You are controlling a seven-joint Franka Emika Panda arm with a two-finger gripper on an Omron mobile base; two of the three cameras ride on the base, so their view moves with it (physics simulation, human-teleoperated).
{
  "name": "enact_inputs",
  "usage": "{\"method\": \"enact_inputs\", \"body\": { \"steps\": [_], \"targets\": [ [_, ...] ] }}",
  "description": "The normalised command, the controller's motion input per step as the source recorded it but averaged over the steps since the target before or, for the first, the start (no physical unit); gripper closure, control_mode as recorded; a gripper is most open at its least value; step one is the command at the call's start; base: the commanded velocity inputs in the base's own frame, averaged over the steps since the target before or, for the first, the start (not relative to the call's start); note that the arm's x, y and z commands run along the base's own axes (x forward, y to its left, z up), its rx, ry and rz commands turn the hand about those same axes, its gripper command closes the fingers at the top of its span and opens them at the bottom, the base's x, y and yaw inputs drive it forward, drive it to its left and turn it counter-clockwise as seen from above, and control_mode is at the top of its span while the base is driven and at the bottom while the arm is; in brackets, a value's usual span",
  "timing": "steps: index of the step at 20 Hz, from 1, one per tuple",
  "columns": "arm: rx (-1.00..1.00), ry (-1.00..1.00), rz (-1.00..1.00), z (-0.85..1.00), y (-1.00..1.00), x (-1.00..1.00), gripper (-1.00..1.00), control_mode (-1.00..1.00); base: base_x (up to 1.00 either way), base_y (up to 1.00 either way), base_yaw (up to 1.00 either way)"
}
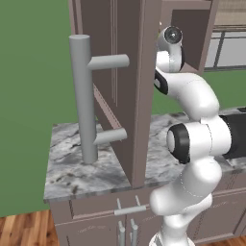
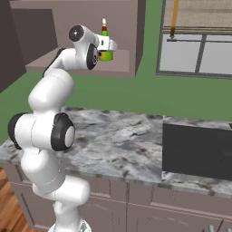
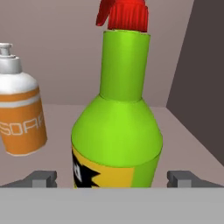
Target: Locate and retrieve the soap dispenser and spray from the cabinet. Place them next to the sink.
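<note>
Left base view: cabinet (image 1: 129, 96) door swung wide, the arm reaching inside, over the counter (image 1: 81, 168).
Right base view: spray bottle (image 2: 105, 43) on the shelf, sink (image 2: 197, 152) off to the right.
Hand view: hand (image 3: 112, 178) spread wide around the spray bottle's fat belly, not squeezing yet; soap dispenser (image 3: 19, 113) sits beside it. Looks like light, stiff, slick plastic, so the belly's probably the grab spot.

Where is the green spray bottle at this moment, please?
The green spray bottle stands on the cabinet shelf, right of the orange soap dispenser, between the open fingers.
</note>
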Motion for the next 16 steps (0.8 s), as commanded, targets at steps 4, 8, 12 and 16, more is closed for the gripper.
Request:
{"method": "enact_inputs", "body": {
  "steps": [4, 8, 12, 16],
  "targets": [
    [0.0, -0.01, 0.0, -0.05, 0.0, 0.17, -1.0, -1.0, 0.0, 0.0, 0.0],
    [0.0, -0.02, 0.0, -0.04, 0.0, 0.16, -1.0, -1.0, 0.0, 0.0, 0.0],
    [0.0, -0.01, 0.0, -0.05, 0.0, 0.15, -1.0, -1.0, 0.0, 0.0, 0.0],
    [0.0, -0.01, 0.0, -0.02, -0.01, 0.07, -1.0, -1.0, 0.0, 0.0, 0.0]
  ]
}}
